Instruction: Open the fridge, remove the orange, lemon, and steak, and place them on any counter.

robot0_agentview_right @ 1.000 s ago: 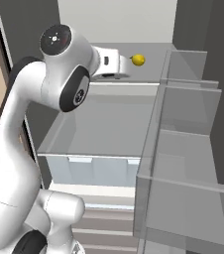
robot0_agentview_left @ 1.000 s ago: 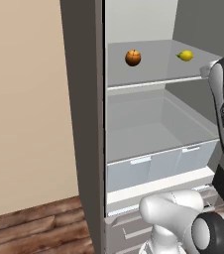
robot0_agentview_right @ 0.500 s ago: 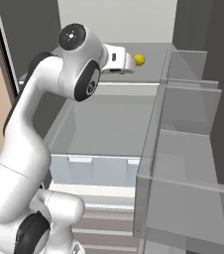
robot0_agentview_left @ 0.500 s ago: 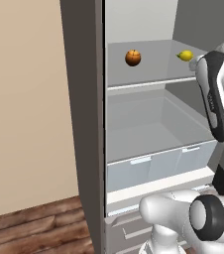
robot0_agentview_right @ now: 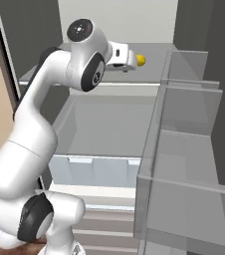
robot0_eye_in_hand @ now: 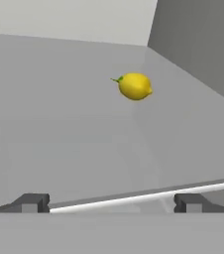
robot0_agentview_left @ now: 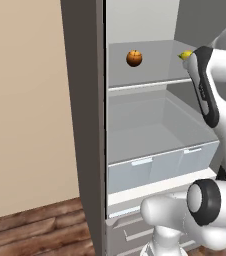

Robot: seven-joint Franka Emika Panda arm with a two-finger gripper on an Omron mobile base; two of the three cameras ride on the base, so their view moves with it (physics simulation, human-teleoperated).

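Resting place of the lemon (robot0_eye_in_hand: 135,86): on the pale grey upper shelf (robot0_agentview_left: 150,67) of the fridge (robot0_agentview_left: 85,125), toward the shelf's right rear corner by the side wall; bright yellow, oval, with a small green tip.
Lemon in the base views: a yellow sliver just past the hand in the left base view (robot0_agentview_left: 185,54); a yellow end poking out beyond the hand in the right base view (robot0_agentview_right: 141,60).
Orange (robot0_agentview_left: 134,58): round, dark orange with a brownish dimple, on the same shelf, well to the left of the lemon; seen in the left base view.
Gripper (robot0_eye_in_hand: 111,203): jaws spread wide with nothing between them, tips at the front edge of the shelf, lemon ahead and apart from them; the white hand also shows in the right base view (robot0_agentview_right: 132,59).
Shelf edge: a thin pale strip runs across just behind the finger tips in the hand view.
Fridge door: open; its clear stepped door bins (robot0_agentview_right: 184,149) fill the right of the right base view, contents not discernible.
Lower compartment: a deep translucent drawer (robot0_agentview_left: 160,150) under the shelf, smooth and pale, nothing visible in it.
Surroundings: beige wall (robot0_agentview_left: 25,110) left of the fridge, brown plank floor (robot0_agentview_left: 35,235) beneath.
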